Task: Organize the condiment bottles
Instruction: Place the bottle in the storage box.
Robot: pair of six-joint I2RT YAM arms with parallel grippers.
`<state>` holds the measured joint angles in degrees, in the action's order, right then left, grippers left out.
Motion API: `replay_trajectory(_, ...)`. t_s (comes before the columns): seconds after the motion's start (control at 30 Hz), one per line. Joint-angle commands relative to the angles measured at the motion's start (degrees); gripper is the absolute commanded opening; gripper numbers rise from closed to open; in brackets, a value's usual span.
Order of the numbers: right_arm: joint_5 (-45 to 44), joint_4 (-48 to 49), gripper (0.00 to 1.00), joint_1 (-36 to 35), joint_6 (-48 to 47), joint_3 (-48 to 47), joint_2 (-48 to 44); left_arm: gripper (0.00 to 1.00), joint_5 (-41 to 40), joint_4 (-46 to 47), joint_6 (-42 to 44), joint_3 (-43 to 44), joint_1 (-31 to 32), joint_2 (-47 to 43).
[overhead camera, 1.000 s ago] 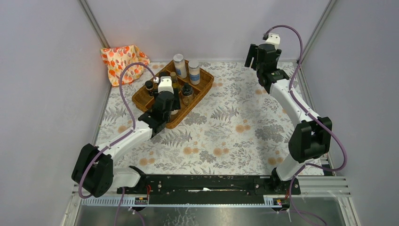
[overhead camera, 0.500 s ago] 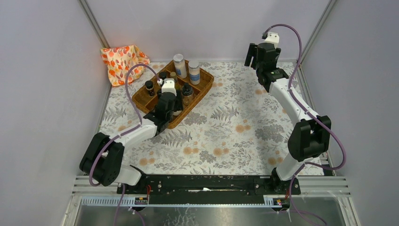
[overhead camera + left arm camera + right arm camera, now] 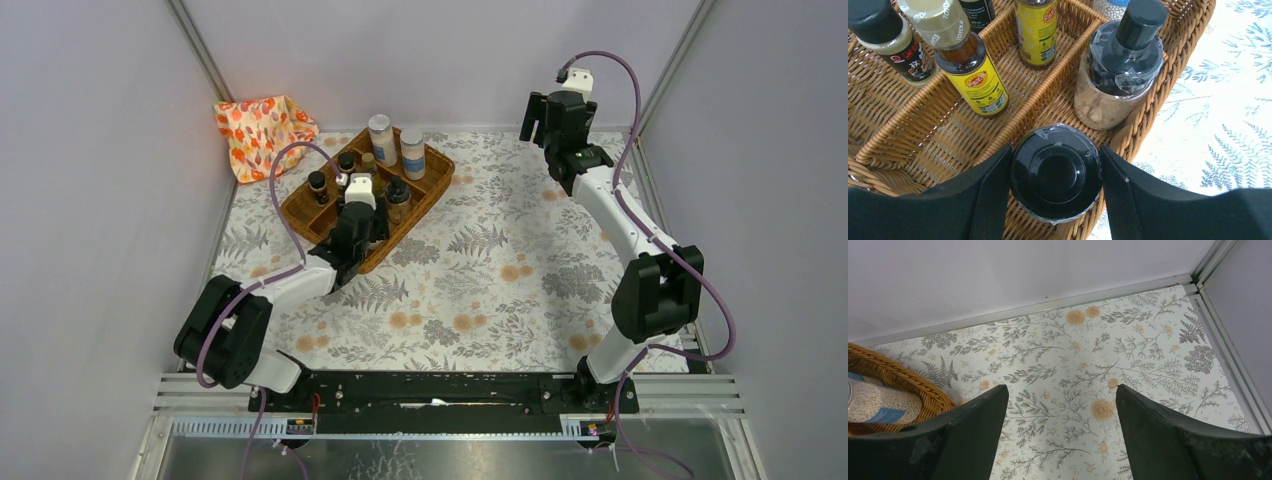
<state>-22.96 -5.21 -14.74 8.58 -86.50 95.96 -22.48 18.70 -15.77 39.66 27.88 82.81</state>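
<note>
My left gripper [image 3: 1055,170] is shut on a short dark black-capped jar [image 3: 1055,172], seen from straight above at the near end of the wicker tray [image 3: 923,140]. I cannot tell whether the jar rests on the tray floor. In the top view this gripper [image 3: 362,222] is over the tray's near right side. Standing in the tray are a black-capped jar with beige contents [image 3: 1118,75], two yellow-labelled bottles [image 3: 973,75] [image 3: 1037,30], two dark spice jars [image 3: 888,42], and two tall white-filled jars [image 3: 381,138] [image 3: 412,150]. My right gripper [image 3: 1062,400] is open and empty above the table's far right.
The brown wicker tray [image 3: 300,210] lies at the back left of the floral tablecloth. An orange-patterned cloth [image 3: 258,130] is bunched in the back left corner. Walls close in the back and both sides.
My left gripper has moved a little to the right and nearer over the tray's near end, and the left arm's base joints have turned. The right arm has barely moved.
</note>
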Motion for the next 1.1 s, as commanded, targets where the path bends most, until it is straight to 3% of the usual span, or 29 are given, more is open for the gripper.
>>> replay_trajectory(0.0, -0.5, 2.1, 0.86, -0.6, -0.8, -0.8, -0.4, 0.27, -2.3, 7.6, 0.6, -0.7, -0.4, -0.5)
replay_trajectory(0.07, -0.5, 2.0, 0.86, -0.6, -0.7, -0.7, -0.5, 0.45, -2.5, 7.7, 0.7, -1.1, -0.4, -0.8)
replay_trajectory(0.23, -0.1, 1.8, 0.87, -0.5, -0.6, -0.6, -0.6, 0.78, -3.2, 7.5, 1.3, -1.4, -0.4, -1.2)
replay_trajectory(0.37, 0.2, 1.7, 0.89, -0.5, -0.6, -0.5, -0.6, 0.97, -3.3, 6.6, 1.6, -1.0, -0.4, -1.3)
replay_trajectory(0.67, 2.1, 1.1, 0.93, -0.6, -1.1, -1.1, -0.6, 0.99, -3.1, 2.3, 2.8, 2.7, -0.4, -3.5)
replay_trajectory(1.07, 11.4, 0.5, 1.00, -0.6, -3.1, 0.1, -3.8, 0.99, -2.3, -20.3, 11.2, 22.1, -1.1, -12.5)
